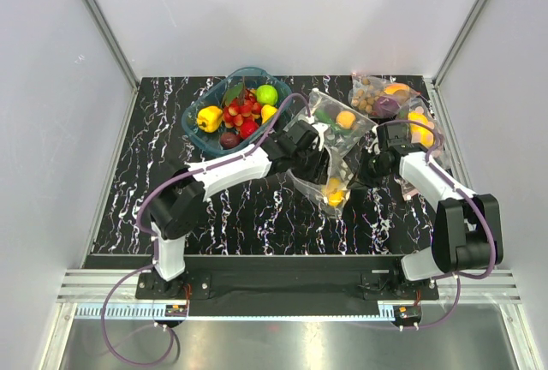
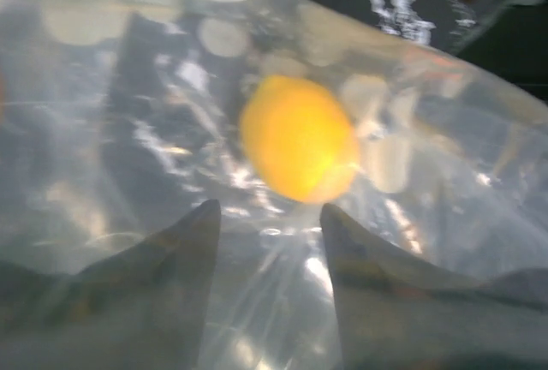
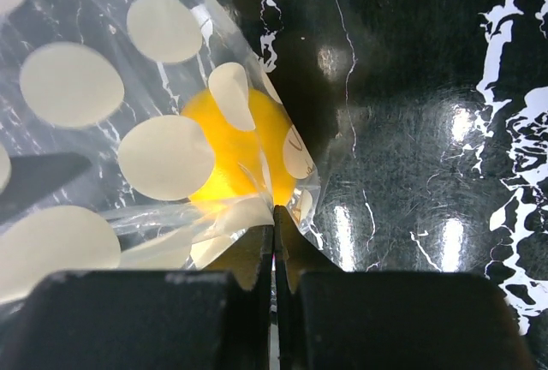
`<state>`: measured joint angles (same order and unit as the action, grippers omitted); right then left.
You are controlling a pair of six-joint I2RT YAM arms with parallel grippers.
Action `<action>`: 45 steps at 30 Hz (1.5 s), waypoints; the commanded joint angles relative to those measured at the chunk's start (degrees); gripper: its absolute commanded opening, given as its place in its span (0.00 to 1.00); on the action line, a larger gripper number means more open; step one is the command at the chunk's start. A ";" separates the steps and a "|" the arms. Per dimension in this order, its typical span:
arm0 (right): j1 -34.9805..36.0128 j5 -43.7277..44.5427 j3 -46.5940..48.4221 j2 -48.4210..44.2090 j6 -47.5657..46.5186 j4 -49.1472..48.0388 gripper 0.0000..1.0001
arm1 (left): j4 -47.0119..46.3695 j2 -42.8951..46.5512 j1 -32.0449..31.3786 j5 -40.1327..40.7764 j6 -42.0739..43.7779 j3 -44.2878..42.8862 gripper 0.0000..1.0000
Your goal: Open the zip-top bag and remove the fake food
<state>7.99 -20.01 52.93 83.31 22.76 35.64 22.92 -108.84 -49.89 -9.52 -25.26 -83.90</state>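
One marbled table point(image 1: 257, 216), white walls point(image 1: 282, 19); right fingers point(image 3: 248, 263) pinch zip-top bag point(image 3: 77, 87), left fingers point(image 2: 175, 267) apart

Four bags point(image 1: 336, 152), one tub point(image 1: 190, 122), two arms point(image 1: 231, 167)

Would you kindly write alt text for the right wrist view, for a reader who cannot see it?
The right gripper is shut on the edge of a clear zip-top bag printed with white dots, with a yellow fruit inside just beyond the fingertips. The black, white-veined table fills the right side.
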 commanded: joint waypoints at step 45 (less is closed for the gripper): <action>0.80 8.58 -5.29 -23.11 7.03 10.85 0.00 | -16.05 0.11 -1.35 -6.30 -17.63 8.57 0.76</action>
<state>8.51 -13.89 47.53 60.01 28.77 45.98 9.43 -112.95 -52.47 -17.30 -41.74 -77.60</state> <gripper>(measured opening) 0.009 0.755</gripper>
